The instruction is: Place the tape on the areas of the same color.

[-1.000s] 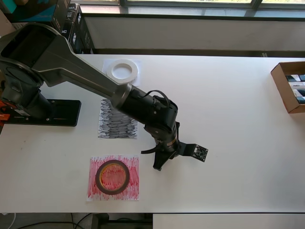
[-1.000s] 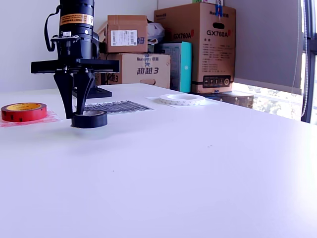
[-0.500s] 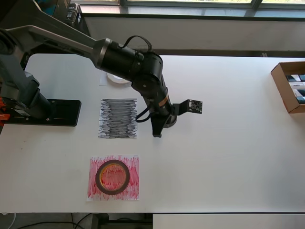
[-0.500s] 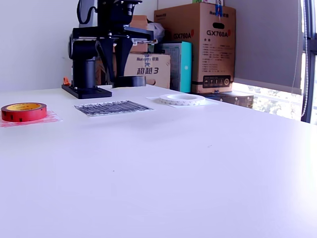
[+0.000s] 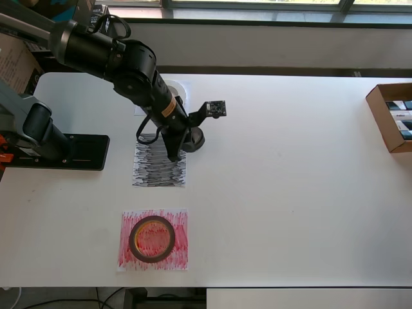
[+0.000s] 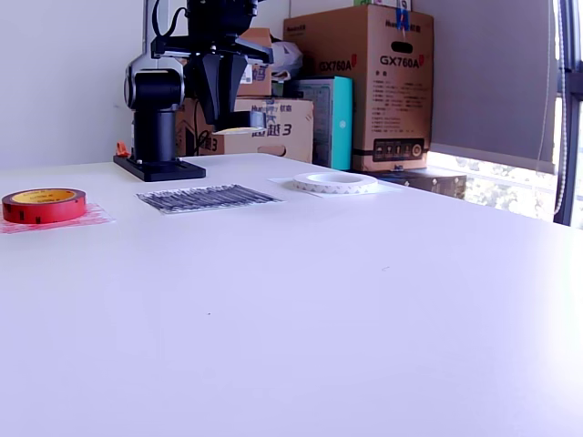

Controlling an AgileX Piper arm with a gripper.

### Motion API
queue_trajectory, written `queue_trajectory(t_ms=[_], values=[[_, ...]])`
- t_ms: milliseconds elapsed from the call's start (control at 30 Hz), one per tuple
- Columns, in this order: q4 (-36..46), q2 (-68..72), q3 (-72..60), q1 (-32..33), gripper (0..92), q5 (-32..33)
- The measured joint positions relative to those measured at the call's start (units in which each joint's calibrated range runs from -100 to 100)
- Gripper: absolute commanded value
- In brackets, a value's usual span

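Black tape (image 5: 193, 139) was clamped between the closed fingers of the gripper (image 5: 183, 143), held up in the air clear of the white table (image 5: 296, 180). Seen from overhead, the roll hung over the upper right corner of the black scribbled sheet (image 5: 158, 168), partly beyond that sheet's right edge. In the exterior view the same roll (image 6: 246, 119) sat high above the black scribbled sheet (image 6: 208, 197), well off the tabletop, with the gripper (image 6: 221, 96) pointing down. The red-brown tape (image 5: 152, 238) lay flat on the red scribbled sheet (image 5: 180, 251), below the black scribbled sheet in the overhead view. The white tape (image 6: 334, 183) rested on the white sheet (image 6: 386, 188), to the exterior view's right of the black scribbled sheet; overhead, the arm hid most of it.
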Motion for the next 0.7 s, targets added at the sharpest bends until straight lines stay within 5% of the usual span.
queue_trajectory(t_ms=[700], values=[[-7.67,-4.52,17.91,-2.95,0.2,-5.11]])
